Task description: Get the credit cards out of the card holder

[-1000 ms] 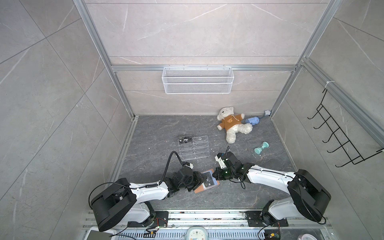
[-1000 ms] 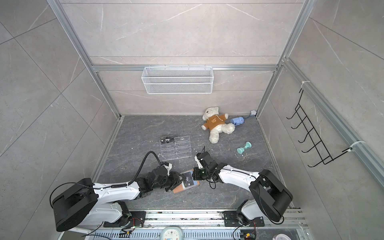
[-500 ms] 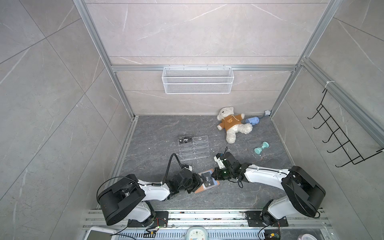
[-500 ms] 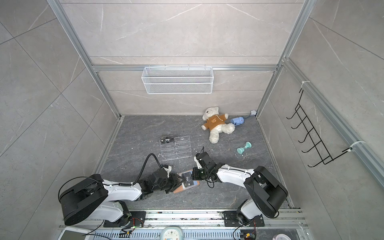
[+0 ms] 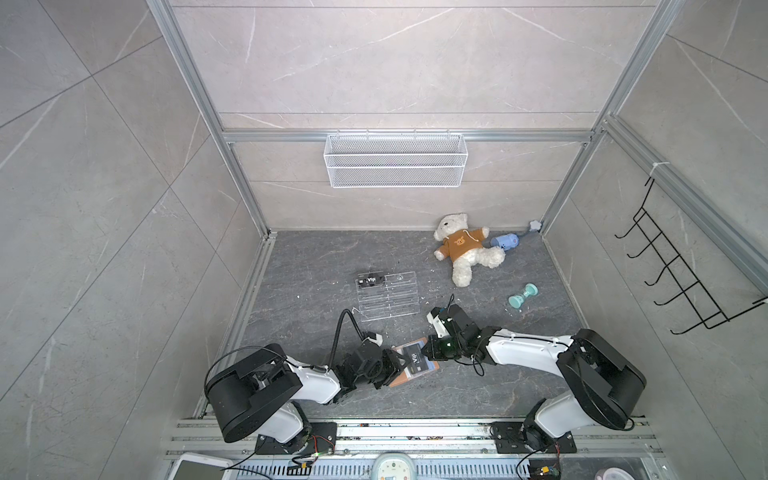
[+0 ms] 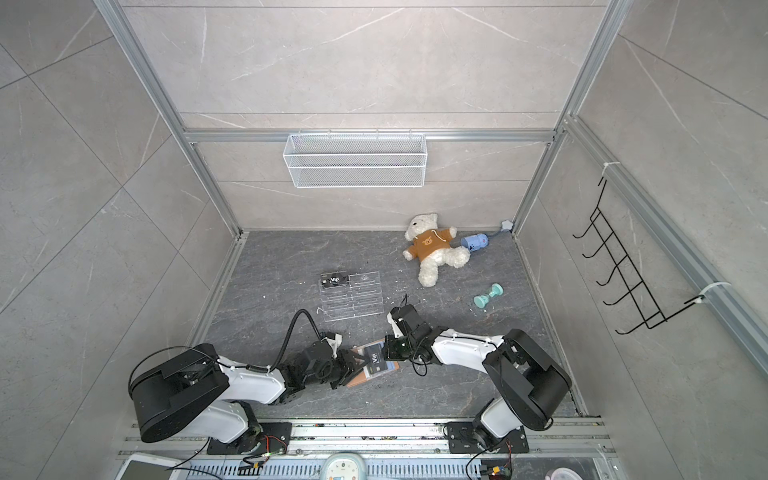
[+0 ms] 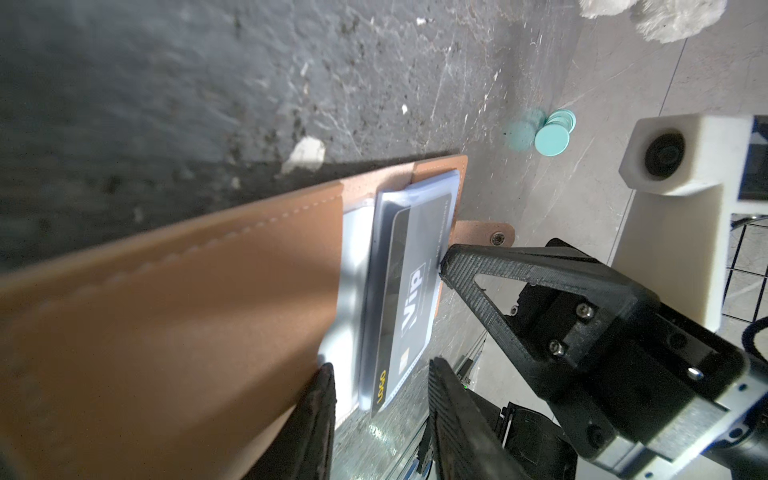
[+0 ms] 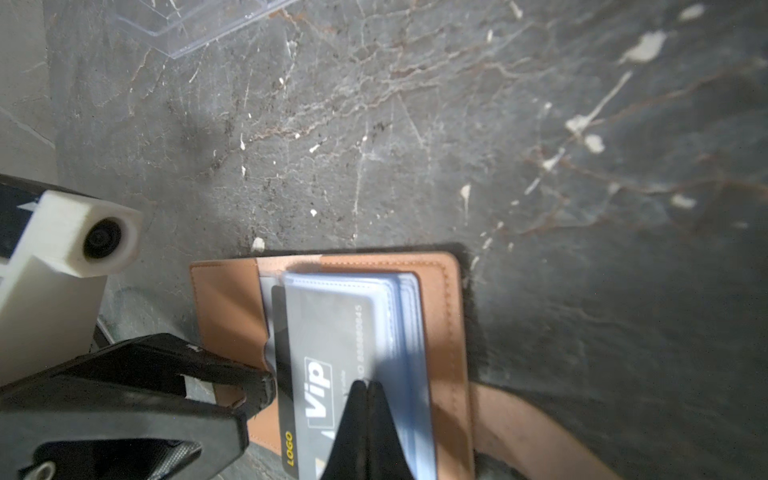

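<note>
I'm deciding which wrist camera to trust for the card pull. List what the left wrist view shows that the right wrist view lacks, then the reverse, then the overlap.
Left wrist only: the snap on the strap tab, the teal dumbbell, and the right arm's wrist camera.

Right wrist only: a corner of the clear rack and the left arm's wrist camera.

Both: the open card holder; the Vip credit card in a pale blue sleeve; the left gripper, jaws apart at the card's end; and the right gripper, shut, tip on the sleeve.

There are two credit cards, one card holder, one clear rack, one teddy bear, one teal dumbbell.
</note>
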